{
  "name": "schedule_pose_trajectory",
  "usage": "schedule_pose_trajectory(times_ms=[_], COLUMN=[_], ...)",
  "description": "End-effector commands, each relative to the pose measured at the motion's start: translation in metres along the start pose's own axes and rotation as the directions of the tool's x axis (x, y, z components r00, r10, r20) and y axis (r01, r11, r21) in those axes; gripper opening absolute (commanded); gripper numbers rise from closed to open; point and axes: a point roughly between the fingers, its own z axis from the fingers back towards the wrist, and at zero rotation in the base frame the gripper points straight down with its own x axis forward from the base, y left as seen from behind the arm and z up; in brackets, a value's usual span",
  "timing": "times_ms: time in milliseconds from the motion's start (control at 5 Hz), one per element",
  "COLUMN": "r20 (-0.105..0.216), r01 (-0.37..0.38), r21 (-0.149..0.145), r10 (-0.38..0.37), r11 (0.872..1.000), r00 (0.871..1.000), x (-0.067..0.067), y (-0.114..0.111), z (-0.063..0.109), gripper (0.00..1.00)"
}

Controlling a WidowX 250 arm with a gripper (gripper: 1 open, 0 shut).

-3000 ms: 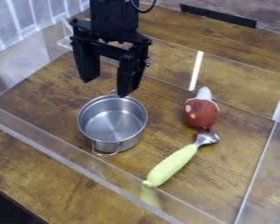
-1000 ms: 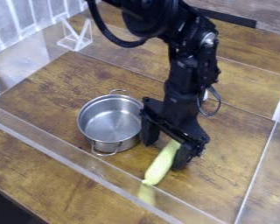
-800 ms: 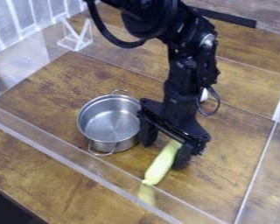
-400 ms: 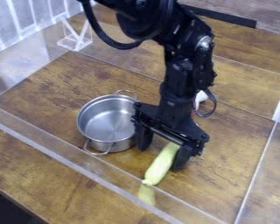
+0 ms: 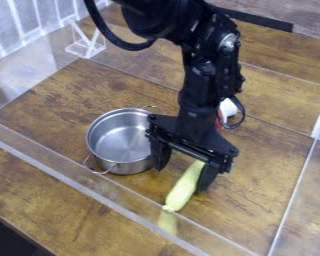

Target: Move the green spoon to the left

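Note:
The green spoon [image 5: 183, 189] lies on the wooden table near the front, its yellow-green handle pointing toward the front edge; its metal end is hidden under the gripper. My black gripper [image 5: 186, 162] stands low over the spoon's upper part, open, with one finger on each side of it. The black arm rises behind it and hides the toy beyond, of which only a red and white sliver shows.
A silver pot [image 5: 121, 140] stands just left of the gripper, its rim close to the left finger. A clear plastic wall [image 5: 69, 165] runs along the table's front and right side. A clear stand [image 5: 85, 42] sits at the back left.
The gripper has come slightly to the left over the spoon in the last second, staying open. The spoon and pot have barely shifted.

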Motion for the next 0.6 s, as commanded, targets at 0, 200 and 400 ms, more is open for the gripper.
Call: schedule_pose_trajectory(times_ms=[0, 200, 400], r20=[0.07, 0.083, 0.092], r01=[0.028, 0.054, 0.076], r21=[-0.022, -0.025, -0.029], r10=[-0.027, -0.051, -0.073], r11=[0.999, 0.998, 0.997], r00=[0.997, 0.995, 0.993], x=[0.0027, 0.0038, 0.0056], y=[-0.0078, -0.0075, -0.0057], z=[0.0166, 0.0209, 0.0252], gripper=[1.0, 1.0, 1.0])
